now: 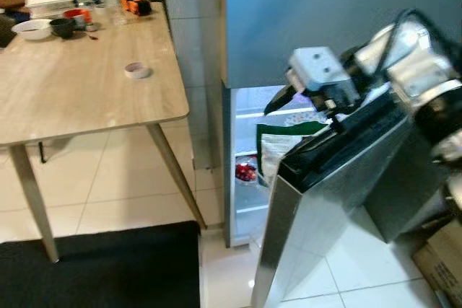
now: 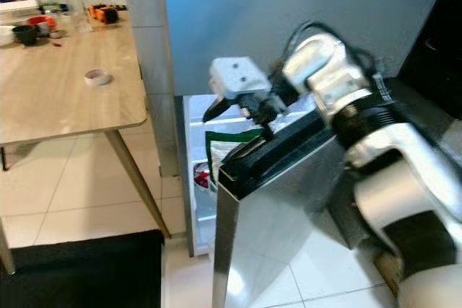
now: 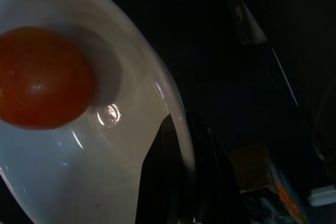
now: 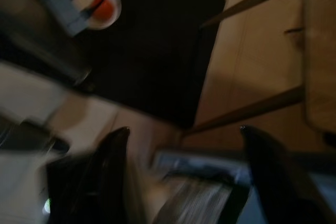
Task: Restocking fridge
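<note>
Right tool [image 2: 238,128], fingers spread, at fridge door [image 2: 289,200] top edge, mid-frame; left tool [image 3: 178,182] clenched on white bowl [image 3: 105,145] rim, orange fruit [image 3: 42,77] inside.

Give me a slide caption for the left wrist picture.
The left gripper clamps the rim of a white plate holding an orange fruit.

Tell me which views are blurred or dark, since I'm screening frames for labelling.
Right wrist view: motion-smeared, dim, open right end effector soft. Left wrist view: mostly black, glare on the glossy white bowl holding an orange round fruit. Eye views: bright, fairly sharp.
</note>
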You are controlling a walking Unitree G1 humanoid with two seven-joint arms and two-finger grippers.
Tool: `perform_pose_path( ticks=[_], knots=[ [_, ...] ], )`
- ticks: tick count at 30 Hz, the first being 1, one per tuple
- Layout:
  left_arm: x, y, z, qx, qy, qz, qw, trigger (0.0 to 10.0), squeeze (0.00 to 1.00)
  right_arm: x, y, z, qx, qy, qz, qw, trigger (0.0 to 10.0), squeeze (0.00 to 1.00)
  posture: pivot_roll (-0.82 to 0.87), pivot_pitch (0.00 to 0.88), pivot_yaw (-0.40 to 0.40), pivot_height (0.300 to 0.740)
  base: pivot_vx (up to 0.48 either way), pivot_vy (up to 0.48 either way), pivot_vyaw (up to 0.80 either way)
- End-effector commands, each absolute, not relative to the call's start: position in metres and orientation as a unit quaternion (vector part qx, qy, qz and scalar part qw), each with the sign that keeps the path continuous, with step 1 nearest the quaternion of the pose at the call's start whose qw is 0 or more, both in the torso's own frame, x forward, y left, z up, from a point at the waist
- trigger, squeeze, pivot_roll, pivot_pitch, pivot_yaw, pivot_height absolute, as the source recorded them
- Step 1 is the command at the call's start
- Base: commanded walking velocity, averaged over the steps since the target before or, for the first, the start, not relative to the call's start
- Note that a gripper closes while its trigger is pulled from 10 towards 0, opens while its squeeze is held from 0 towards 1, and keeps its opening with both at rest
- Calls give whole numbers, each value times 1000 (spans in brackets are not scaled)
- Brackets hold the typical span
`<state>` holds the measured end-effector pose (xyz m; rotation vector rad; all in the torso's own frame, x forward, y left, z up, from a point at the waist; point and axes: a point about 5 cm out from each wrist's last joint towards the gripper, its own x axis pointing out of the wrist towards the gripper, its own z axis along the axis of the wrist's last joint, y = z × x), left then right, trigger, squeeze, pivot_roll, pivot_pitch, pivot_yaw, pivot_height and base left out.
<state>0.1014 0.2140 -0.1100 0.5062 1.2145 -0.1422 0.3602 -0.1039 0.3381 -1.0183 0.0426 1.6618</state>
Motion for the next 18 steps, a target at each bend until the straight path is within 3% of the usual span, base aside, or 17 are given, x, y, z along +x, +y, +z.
perform_pose_path(
  ticks=[1, 7, 11, 12, 14, 16, 17, 18],
  knots=[
    [102, 211, -110, 232, 560, -68, 792, 10000, 0, 363, -103, 342, -420, 10, 693, 586, 0, 0, -99, 46, -43, 740, 0, 0, 0],
    [103, 211, -110, 232, 560, -67, 793, 10000, 0, 367, -97, 336, -434, 18, 667, 605, 0, 0, -92, 46, -49, 740, 0, 0, 0],
    [102, 211, -110, 232, 560, -67, 792, 10000, 0, 372, -107, 315, -519, 77, 636, 566, 0, 0, -93, 43, -51, 740, 0, 0, 0],
    [102, 211, -110, 232, 560, -67, 792, 10000, 0, 373, -111, 311, -537, 91, 630, 554, 10000, 0, -92, 42, -54, 740, 0, 0, 0],
    [102, 211, -110, 232, 561, -66, 792, 10000, 0, 374, -116, 306, -556, 108, 622, 541, 10000, 0, -92, 42, -54, 740, 0, 0, 0],
    [102, 211, -110, 231, 561, -67, 792, 10000, 0, 374, -126, 298, -583, 140, 616, 510, 10000, 0, -93, 41, -53, 740, 0, 0, 0],
    [102, 211, -110, 231, 561, -67, 792, 10000, 0, 374, -126, 298, -583, 140, 616, 510, 10000, 0, -93, 41, -53, 740, 0, 0, 0],
    [101, 210, -111, 231, 561, -67, 792, 10000, 0, 372, -135, 295, -603, 164, 613, 483, 10000, 0, -96, 45, -51, 740, 0, 0, 0]
  ],
)
